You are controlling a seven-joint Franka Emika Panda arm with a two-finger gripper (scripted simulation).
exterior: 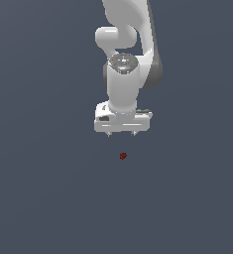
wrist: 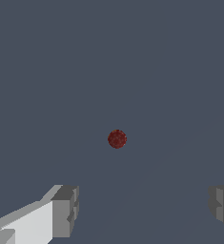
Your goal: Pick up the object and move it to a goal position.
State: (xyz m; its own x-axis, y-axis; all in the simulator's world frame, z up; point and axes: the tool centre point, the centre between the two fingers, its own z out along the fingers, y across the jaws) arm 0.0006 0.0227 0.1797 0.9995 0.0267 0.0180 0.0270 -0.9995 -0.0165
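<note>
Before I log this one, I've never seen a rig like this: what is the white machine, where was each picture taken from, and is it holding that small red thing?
These are simulator renders, not photos. The white machine is a robot arm that ends in a gripper with two fingers. The exterior view comes from a camera off the arm. The wrist view comes from a camera on the wrist, looking past the grey fingertips. The fingers stand wide apart, so the gripper is open and holds nothing. The small dark red object lies alone on the plain grey surface, apart from the gripper. The wrist view shows it ahead of the fingers. No goal marker is visible.
</note>
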